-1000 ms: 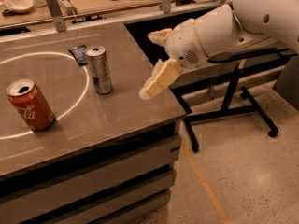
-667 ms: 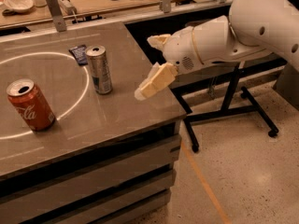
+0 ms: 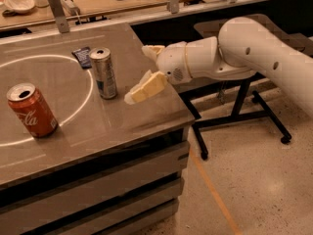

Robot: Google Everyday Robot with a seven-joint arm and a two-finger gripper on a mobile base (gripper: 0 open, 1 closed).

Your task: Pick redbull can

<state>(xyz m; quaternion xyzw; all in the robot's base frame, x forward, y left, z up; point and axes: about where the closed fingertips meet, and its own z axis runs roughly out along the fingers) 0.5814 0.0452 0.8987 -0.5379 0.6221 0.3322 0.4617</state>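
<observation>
My gripper [image 3: 143, 75], matt cream fingers spread apart, hangs over the right edge of the table [image 3: 117, 126], just right of the redbull can [image 3: 104, 73], which is dull-shining silver metal. The tabletop is smooth grey metal with a soft sheen. My arm shell [image 3: 254, 48] looks like smooth white plastic, and the Coca-Cola can [image 3: 30, 111] is glossy red.
</observation>
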